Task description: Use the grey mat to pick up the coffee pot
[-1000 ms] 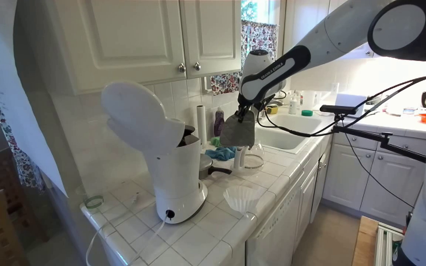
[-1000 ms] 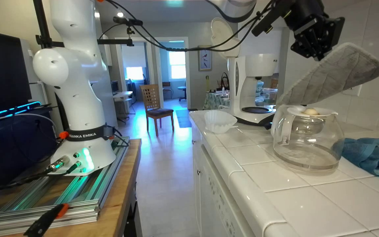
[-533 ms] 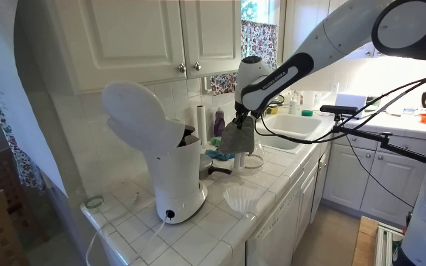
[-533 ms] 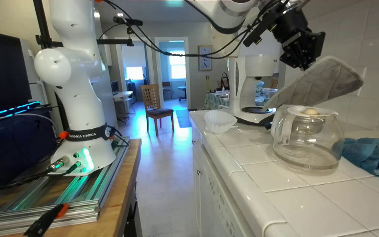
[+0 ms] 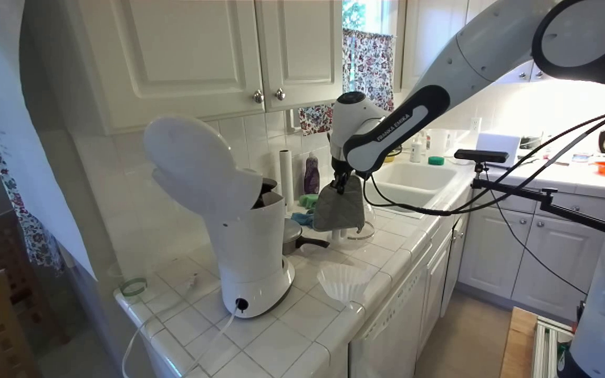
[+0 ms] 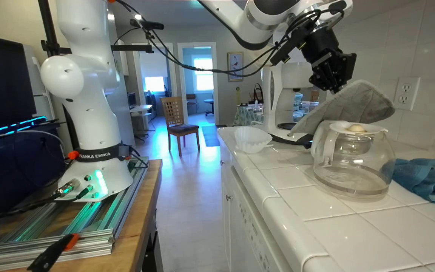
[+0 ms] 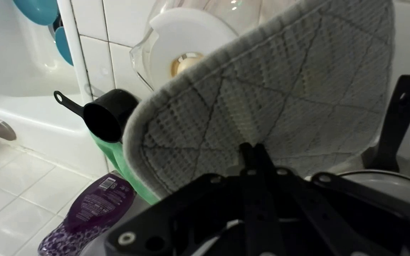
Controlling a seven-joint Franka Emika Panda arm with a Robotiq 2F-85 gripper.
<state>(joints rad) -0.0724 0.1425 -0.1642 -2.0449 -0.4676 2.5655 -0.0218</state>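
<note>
The coffee pot (image 6: 353, 170) is a clear glass jug with a white lid and handle. It stands upright on the white tiled counter. In an exterior view its upper part is hidden behind the mat and its glass base (image 5: 363, 233) shows. My gripper (image 6: 336, 90) is shut on the edge of the grey quilted mat (image 6: 353, 104). The mat hangs tilted at the pot's handle side, level with the lid; I cannot tell if they touch. In the wrist view the fingertips (image 7: 252, 146) are together on the mat (image 7: 262, 92), which hides the handle; the pot's white lid (image 7: 190, 33) shows beyond.
The tall white coffee machine (image 5: 250, 252) stands on the counter with a paper filter (image 5: 344, 283) nearby. A pan (image 5: 292, 236), a blue cloth (image 6: 425, 179), a purple bottle (image 7: 98, 206) and a black scoop (image 7: 107, 115) are around the pot. The sink (image 5: 413, 181) lies beyond.
My gripper has moved down with the mat, and toward the coffee machine. The mat has come from above the pot to about lid height beside the handle. The pot has not moved.
</note>
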